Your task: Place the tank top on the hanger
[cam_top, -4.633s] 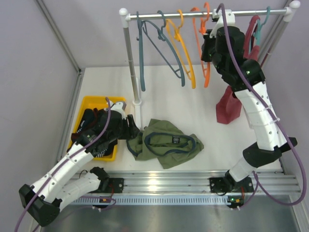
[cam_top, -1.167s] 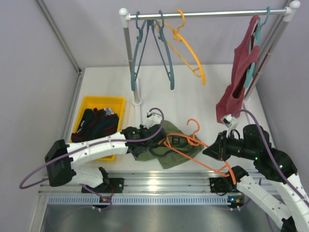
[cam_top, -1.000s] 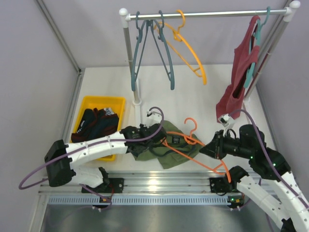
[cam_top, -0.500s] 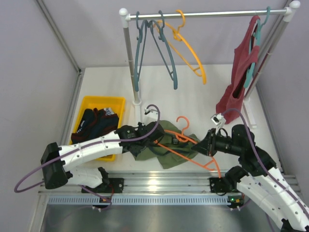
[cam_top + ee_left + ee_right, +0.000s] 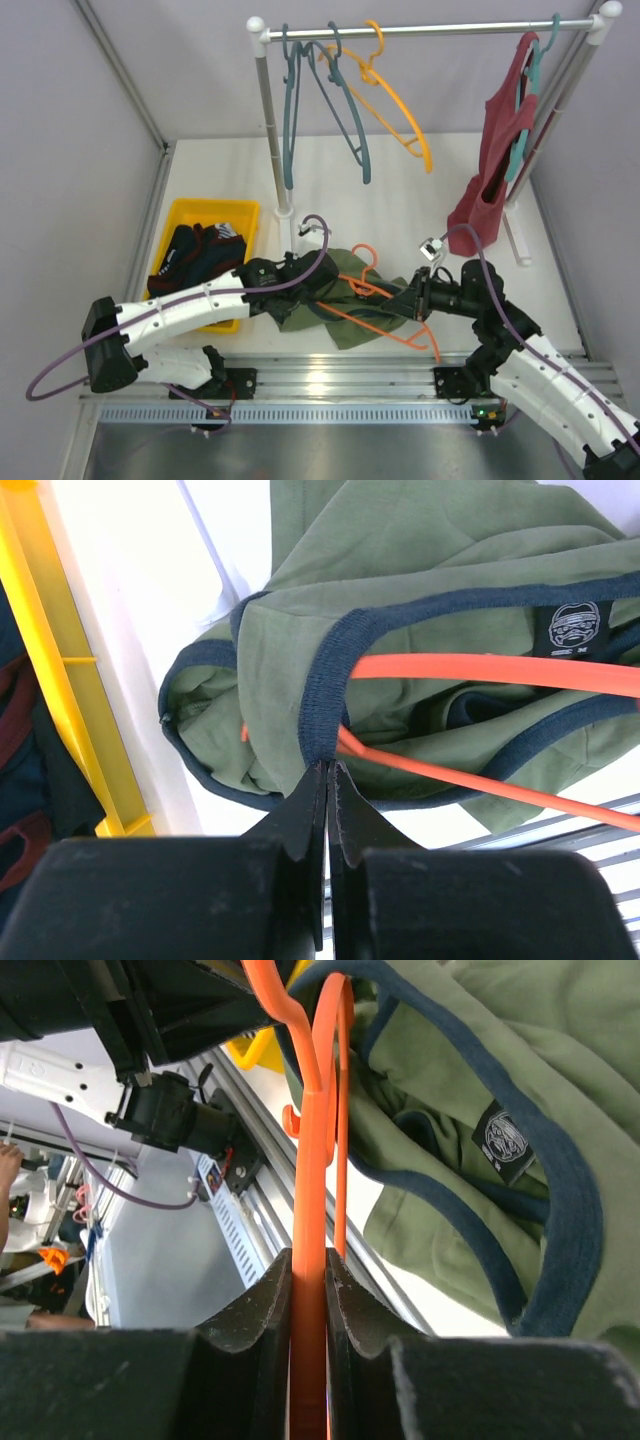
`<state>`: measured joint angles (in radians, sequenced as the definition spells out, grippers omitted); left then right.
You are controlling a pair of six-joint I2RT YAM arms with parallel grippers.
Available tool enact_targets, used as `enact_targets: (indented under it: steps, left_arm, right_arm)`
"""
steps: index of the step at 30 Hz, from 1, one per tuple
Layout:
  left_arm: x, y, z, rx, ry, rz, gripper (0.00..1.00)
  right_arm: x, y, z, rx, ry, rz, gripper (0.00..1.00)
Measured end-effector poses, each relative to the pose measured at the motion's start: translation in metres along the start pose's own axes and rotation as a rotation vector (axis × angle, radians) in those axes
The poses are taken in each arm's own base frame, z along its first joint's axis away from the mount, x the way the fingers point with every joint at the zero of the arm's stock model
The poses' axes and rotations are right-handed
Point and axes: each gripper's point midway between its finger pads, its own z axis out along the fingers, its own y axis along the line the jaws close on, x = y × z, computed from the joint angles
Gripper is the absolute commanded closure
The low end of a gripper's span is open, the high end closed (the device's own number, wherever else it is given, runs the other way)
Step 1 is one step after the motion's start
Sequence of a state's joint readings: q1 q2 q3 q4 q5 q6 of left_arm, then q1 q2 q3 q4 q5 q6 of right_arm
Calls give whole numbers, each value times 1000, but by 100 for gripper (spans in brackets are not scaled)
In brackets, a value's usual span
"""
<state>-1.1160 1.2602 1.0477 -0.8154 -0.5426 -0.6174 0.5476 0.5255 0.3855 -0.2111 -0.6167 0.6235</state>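
**A:** What sits furthest left?

**B:** A yellow bin (image 5: pixel 168 212) at the left of the white worktop (image 5: pixel 420 190). Dark navy-and-red clothes (image 5: pixel 195 255) are bundled inside it.

**A:** And just right of the bin?

**B:** The left hand (image 5: pixel 327 770) reaches in from the left. Its fingers are clenched on the dark navy trim of the tank top (image 5: pixel 430 550), pinching one edge of an opening.

**A:** Where does the tank top lie?

**B:** It lies crumpled on the worktop near the front edge, about the middle, between the two hands. Its small black label faces up.

**A:** Is the orange hanger (image 5: pixel 500 670) near it?

**B:** It is held up right over it. In the left wrist view one orange bar comes out from under the trimmed edge that the left hand pinches and runs to the right across the green cloth. A second bar slants below it. From above, the hook rises over the far side of the cloth.

**A:** And the right hand (image 5: pixel 405 300)?

**B:** It comes in from the right, low over the worktop. Its fingers are clamped on a bar of the hanger.

**A:** What is at the far side?

**B:** A rail (image 5: pixel 450 29) carries, from left to right, teal-grey hangers (image 5: pixel 289 120), an amber hanger (image 5: pixel 403 105), and a dark red top (image 5: pixel 497 130) hanging at the right end.
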Motion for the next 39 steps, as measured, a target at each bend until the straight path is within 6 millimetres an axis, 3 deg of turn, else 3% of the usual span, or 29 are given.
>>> enact_targets:
  steps: [6, 14, 22, 24, 26, 34, 39]
  left_arm:
    - [-7, -4, -4, 16, -14, 9, 100]
    - [-12, -5, -7, 24, -23, 32, 100]
    - [-13, -5, -9, 40, -26, 48, 100]
    - [-14, -6, -12, 55, -34, 43, 90]
    - [-16, -5, -17, 70, -46, 39, 72]
    - [-24, -5, -36, 180, -139, -14, 58]
    - [-32, -17, -40, 264, -204, -35, 53]
  right_arm:
    - [-1, 5, 16, -58, 4, -28, 100]
    - [23, 22, 49, -114, 81, -82, 100]
    - [15, 13, 73, -90, 30, -103, 100]
    - [14, 10, 75, -82, 22, -105, 100]
    - [11, 10, 77, -84, 5, -112, 100]
    - [7, 10, 81, -91, -17, -128, 100]
    - [11, 5, 81, -86, -11, -128, 100]
